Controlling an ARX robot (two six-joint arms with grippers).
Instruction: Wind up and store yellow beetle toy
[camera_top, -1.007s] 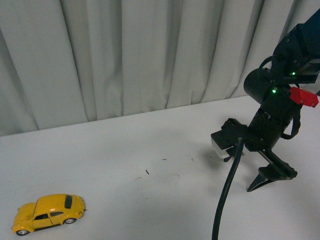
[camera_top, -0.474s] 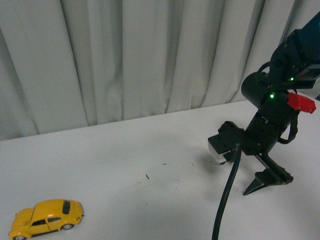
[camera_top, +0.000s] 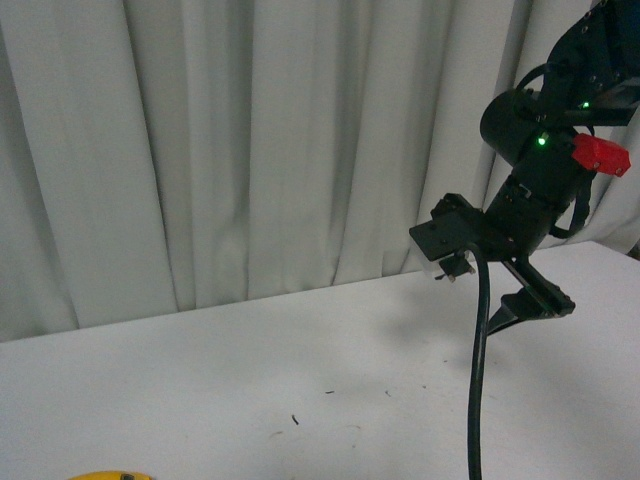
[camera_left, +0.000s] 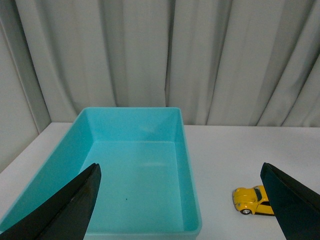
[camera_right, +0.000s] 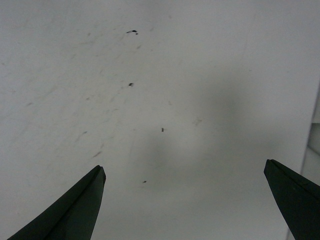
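My front view tips up now: the bench (camera_top: 200, 380) sinks low and the right gripper (camera_top: 528, 302), spread and empty, rides higher. The left gripper (camera_left: 180, 167), also spread, faces the bin (camera_left: 189, 150). The beetle (camera_left: 253, 200) sits near-left beside it, ungrasped, so winding hasn't begun.

Place: staged robot test lab | backdrop: pleated pale grey fabric curtain (camera_top: 250, 150) behind right end effector (camera_right: 182, 170) | surface: plain white scuffed tabletop (camera_top: 300, 380) beneath it | fixture: rectangular turquoise plastic bin (camera_left: 135, 170) ahead of left end effector (camera_left: 180, 172) | cabling: thick black cable (camera_top: 478, 400) hanging off black robot arm (camera_top: 530, 180)
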